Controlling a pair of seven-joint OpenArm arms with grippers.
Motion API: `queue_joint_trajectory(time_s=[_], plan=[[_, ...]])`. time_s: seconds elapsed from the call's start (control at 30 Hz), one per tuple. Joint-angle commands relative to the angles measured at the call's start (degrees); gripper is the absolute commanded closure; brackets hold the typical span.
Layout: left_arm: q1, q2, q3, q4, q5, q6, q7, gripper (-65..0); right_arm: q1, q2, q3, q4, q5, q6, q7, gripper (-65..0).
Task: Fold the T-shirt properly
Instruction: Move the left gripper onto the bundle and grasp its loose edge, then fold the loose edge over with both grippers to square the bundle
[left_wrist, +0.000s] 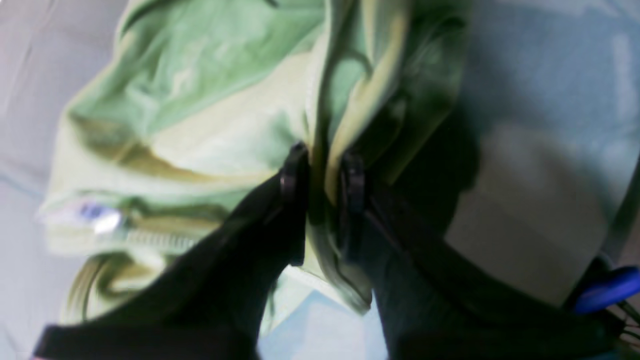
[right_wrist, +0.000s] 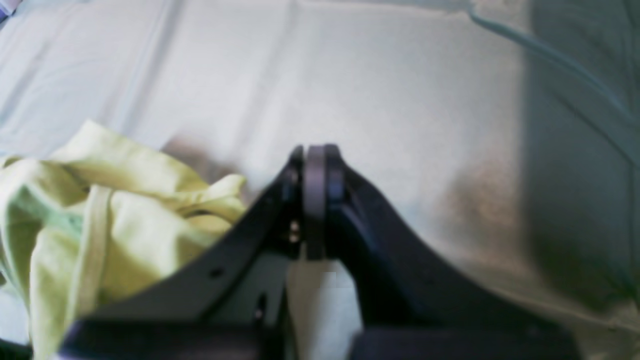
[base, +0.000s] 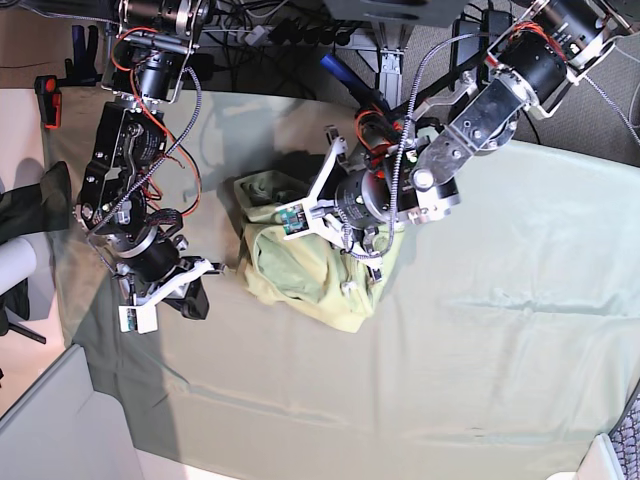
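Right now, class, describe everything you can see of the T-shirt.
The T-shirt is pale yellow-green, thin soft fabric with no print, and a label shows near its ribbed collar. It lies crumpled in a heap on the grey-green cloth, not yet folded. The left end effector is shut on a bunched fold of it. The right end effector is shut beside it, holding nothing.

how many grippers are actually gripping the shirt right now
1. The left gripper is shut on a fold of the T-shirt. The right gripper is shut on nothing, beside the shirt over the table cloth.
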Motion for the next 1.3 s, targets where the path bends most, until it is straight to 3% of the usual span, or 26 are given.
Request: queue_joint_trajectory(time_s=[0.0,0.3,0.6,0.67,0.8,0.9,1.03,1.27], plan=[[-1.1,-0.2,-0.8,1.4,0.3,0.5,-1.4,-10.0,1.2,0.7,0.3,0.9,0.7,0.9,1.4,0.0],[-1.7,-8.4,-2.7,1.4,-0.1,-1.1,-4.9,-11.4,1.2,0.6,0.2,0.9,1.3,0.9,1.3,0.0],[-1.9,-9.7,-2.7,2.7,-8.5,-0.3,-5.0,-32.1,1.3,0.0,0.3,0.9,3.7,0.9,1.2,0.0],[-2.1,-9.7,-3.2,4.0,-8.3,2.0,-4.3,-32.1,1.3,-0.2,0.3,1.1,5.1,0.9,1.3,0.0],[-2.2,-9.8,-6.8,6.9,-8.4,3.3,-3.1,-32.1,1.6,-0.2,0.7,3.5,10.3,1.1,1.2,0.0],[-2.1,-10.6,-11.4,9.4,-14.8,3.3,-3.0,-32.1,1.8,-0.9,0.7,5.8,11.3,1.1,0.8,0.0],[-1.6,-11.5,-15.3,10.3,-21.2,-0.7,-1.9,-32.1,1.7,-3.3,0.0,6.0,11.2,1.1,0.5,0.0],[0.2,-11.5,-15.8,10.3,-21.7,-1.4,-1.6,-32.1,1.7,-5.6,-6.5,5.8,8.0,1.1,1.5,0.0]])
